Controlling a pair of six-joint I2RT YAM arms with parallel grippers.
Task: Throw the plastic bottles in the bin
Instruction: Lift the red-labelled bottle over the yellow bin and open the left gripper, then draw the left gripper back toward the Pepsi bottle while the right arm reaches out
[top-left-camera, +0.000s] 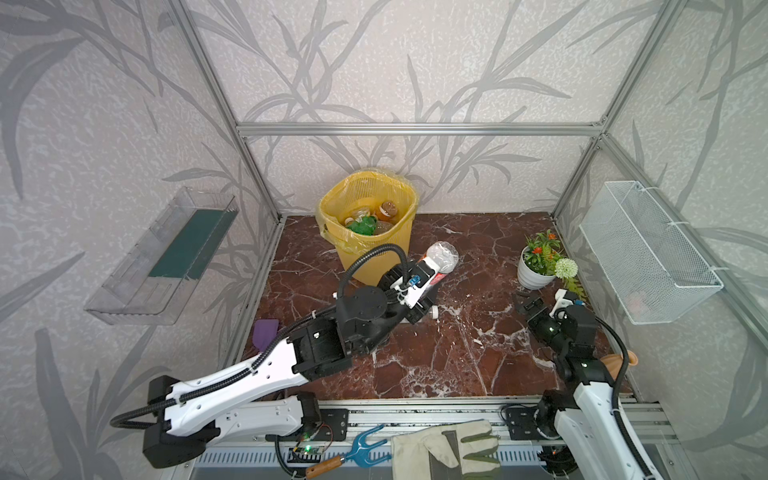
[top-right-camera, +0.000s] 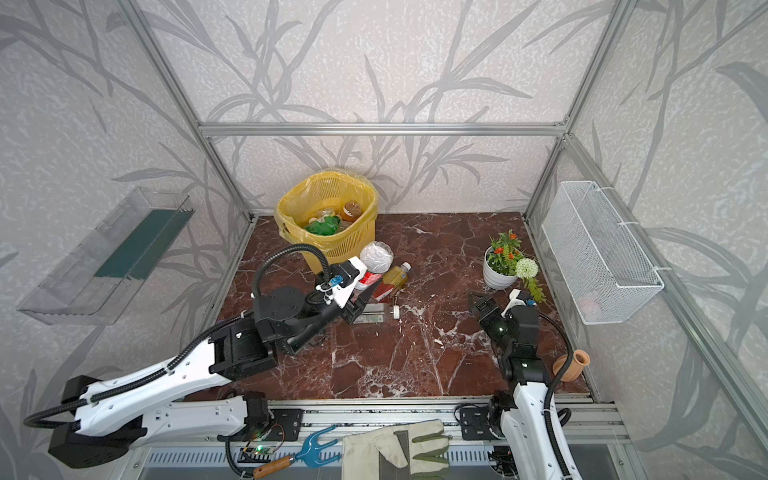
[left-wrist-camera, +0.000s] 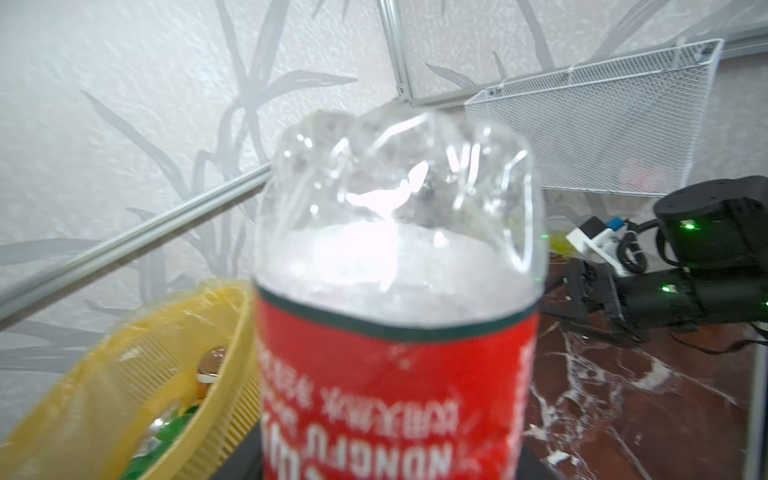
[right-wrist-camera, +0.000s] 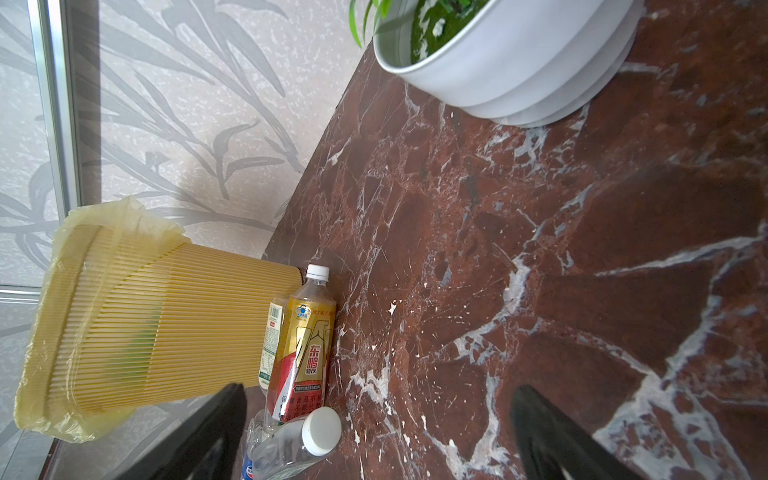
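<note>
Your left gripper (top-left-camera: 430, 279) is closed around the red-label bottle (top-left-camera: 442, 254), a clear one, and holds it up off the table (top-left-camera: 457, 365). The jaws press on the label part. The dented clear base points away from the gripper, and in the left wrist view it fills the middle of the picture. This bottle is just beside the bin (top-left-camera: 365, 266), on its right side in both top views. It is not over the bin's opening.

Inside the bin you can see a green bottle (top-left-camera: 365, 225) and a brownish bottle (top-left-camera: 388, 209), with some others that are too small to tell apart.

At least three more bottles lie on the table at the foot of the bin, on that same right side. The gold-label bottle (right-wrist-camera: 301, 345) lies close against the bin's wall; you cannot tell if it touches. The capped clear bottle (right-wrist-camera: 282, 451) lies just beside it, a little farther from the bin. In a top view the left gripper partly covers it.

Your right gripper (top-left-camera: 527, 300) has its fingers (right-wrist-camera: 208, 432) spread wide, with nothing between them. It is over the table, well apart from the bin and farther to the right than the held bottle, near the potted plant (top-left-camera: 536, 270).
</note>
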